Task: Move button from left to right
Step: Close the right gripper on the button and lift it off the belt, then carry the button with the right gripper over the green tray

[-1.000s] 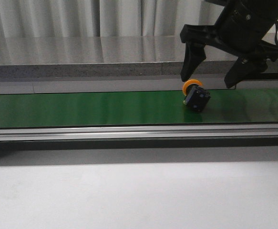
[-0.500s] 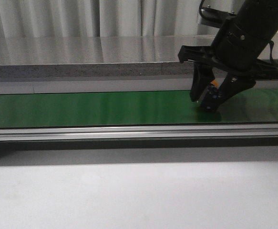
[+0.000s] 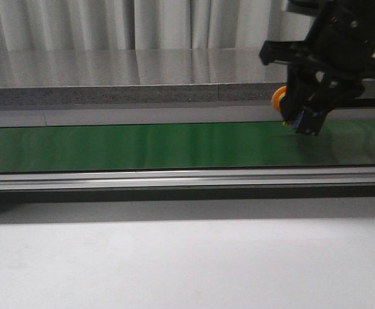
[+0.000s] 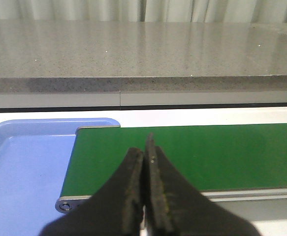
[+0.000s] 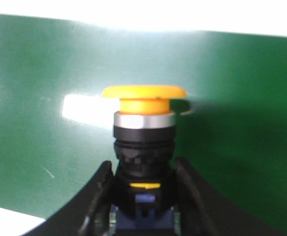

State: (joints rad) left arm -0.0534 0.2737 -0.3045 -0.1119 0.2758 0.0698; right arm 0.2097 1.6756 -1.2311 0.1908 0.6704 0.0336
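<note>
Button gripped above green belt.
My right gripper clamps the button by its black body, orange cap protruding beyond my fingertips; left gripper fully closed, empty.

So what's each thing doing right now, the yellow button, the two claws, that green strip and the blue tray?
button: held by its black body, yellow cap pointing away from the fingers, lifted just above the belt.
right gripper: fingers shut on the button.
left gripper: fingers shut, holding nothing.
green belt: nothing resting on the visible part; whether it is running cannot be told.
blue tray: nothing on the visible part.
</note>
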